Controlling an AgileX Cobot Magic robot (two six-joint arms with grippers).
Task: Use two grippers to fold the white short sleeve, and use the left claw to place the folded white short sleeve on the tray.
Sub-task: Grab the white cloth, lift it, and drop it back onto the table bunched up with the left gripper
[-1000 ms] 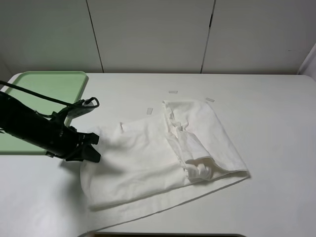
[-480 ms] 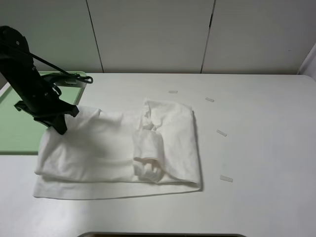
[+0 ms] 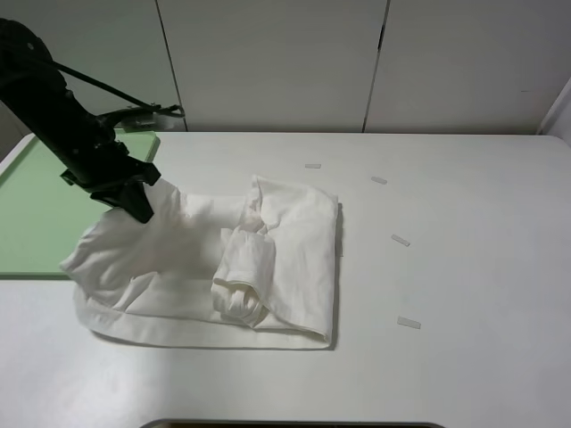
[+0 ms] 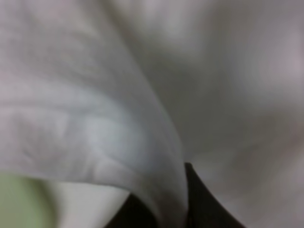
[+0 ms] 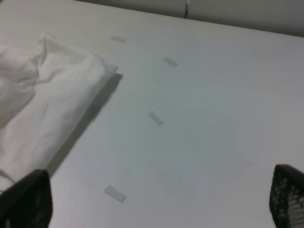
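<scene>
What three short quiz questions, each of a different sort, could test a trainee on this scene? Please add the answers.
1. True or false: the white short sleeve lies wholly on the tray.
2. Which gripper grips the shirt? A) left gripper B) right gripper C) both
3. Fill in: the small tape strips lie on the ___ beside the shirt.

Key
1. False: only its left edge reaches over the tray's rim; most of it rests on the table.
2. A: its jaws are shut on the fabric, while the right gripper's stand open, away from the shirt.
3. table
</scene>
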